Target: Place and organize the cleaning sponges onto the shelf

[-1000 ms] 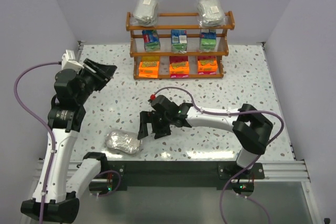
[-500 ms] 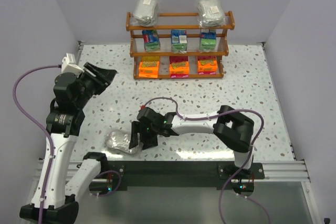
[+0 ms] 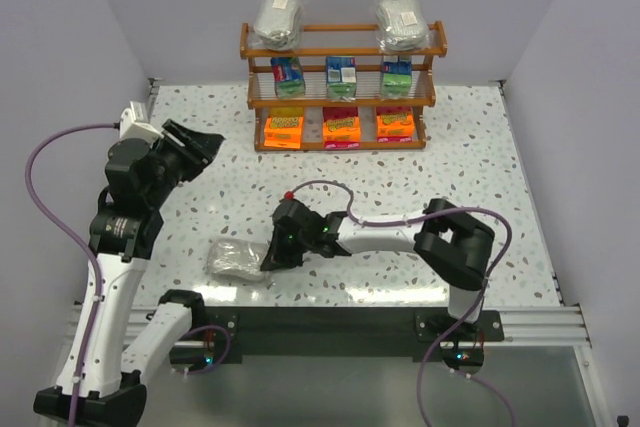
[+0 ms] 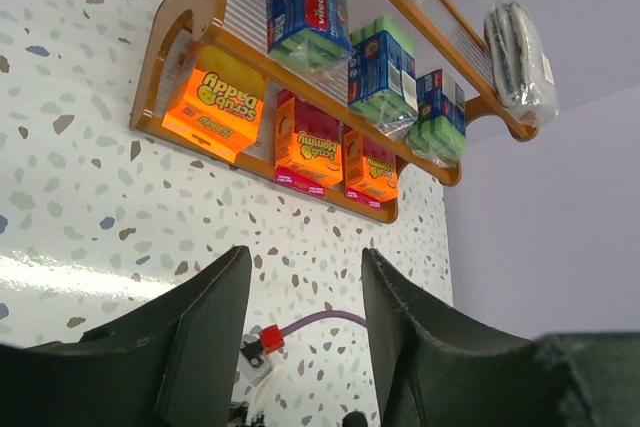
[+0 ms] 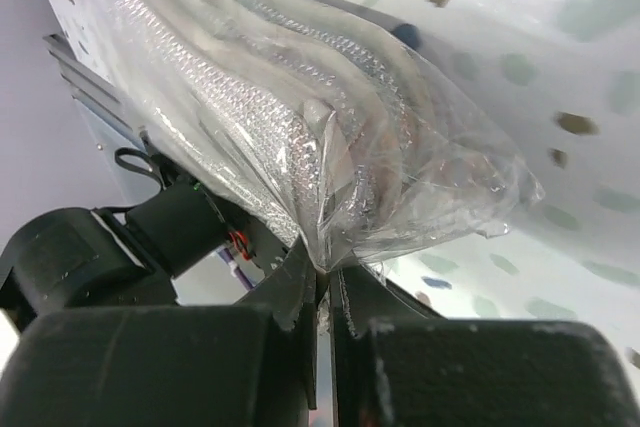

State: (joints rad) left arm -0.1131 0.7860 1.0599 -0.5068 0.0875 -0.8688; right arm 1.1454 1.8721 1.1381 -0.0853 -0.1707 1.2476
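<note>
Nearest the arm bases, the oval silvery-grey sponge pack in clear wrap (image 3: 235,259) (image 5: 290,117) lies on the speckled white table (image 3: 480,167), close to its near edge and left of centre. Its wrap is crinkled and glossy, with ribbed silver pads showing through the film. The right tool (image 3: 268,255) (image 5: 322,277) is at the pack's right end, its jaws pressed together on a loose flap of the wrap. Whether the pack is raised off the table or resting on it is hard to judge from here.

A second ago this tool stood wide apart to the right of the pack, clear of it. Half a second ago it was over the pack's right end. Now it is pinched on the film, and the pack looks a little flatter and slightly farther from the near edge.

Farther back on the left, the left tool (image 3: 205,142) (image 4: 303,277) hangs above the table with its jaws apart and nothing between them, much as before.

At the far edge stands the orange-brown wooden three-tier shelf (image 3: 244,47) (image 4: 160,57). Its bottom tier holds three flat orange-and-pink packs (image 3: 341,127) (image 4: 310,147), the middle tier three boxy green-and-blue packs (image 3: 341,72) (image 4: 380,62), and the top tier two more silvery oval packs (image 3: 276,19) (image 4: 520,52), one at each end.
</note>
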